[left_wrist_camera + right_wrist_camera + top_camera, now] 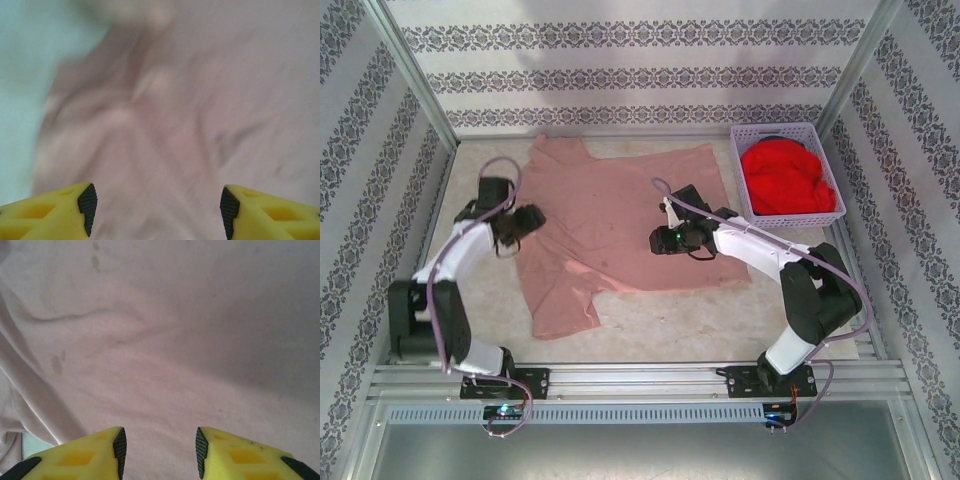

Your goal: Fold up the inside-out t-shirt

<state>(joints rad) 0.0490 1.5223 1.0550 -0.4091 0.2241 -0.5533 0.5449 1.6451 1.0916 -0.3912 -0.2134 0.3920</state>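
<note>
Left gripper (158,205) and right gripper (160,449) both stood open and empty above the pink t-shirt (620,215) on the table (665,322).

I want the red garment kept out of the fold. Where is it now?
In the top view, the red garment lies bunched in the pale basket at the far right corner of the table, just right of the pink t-shirt.
</note>
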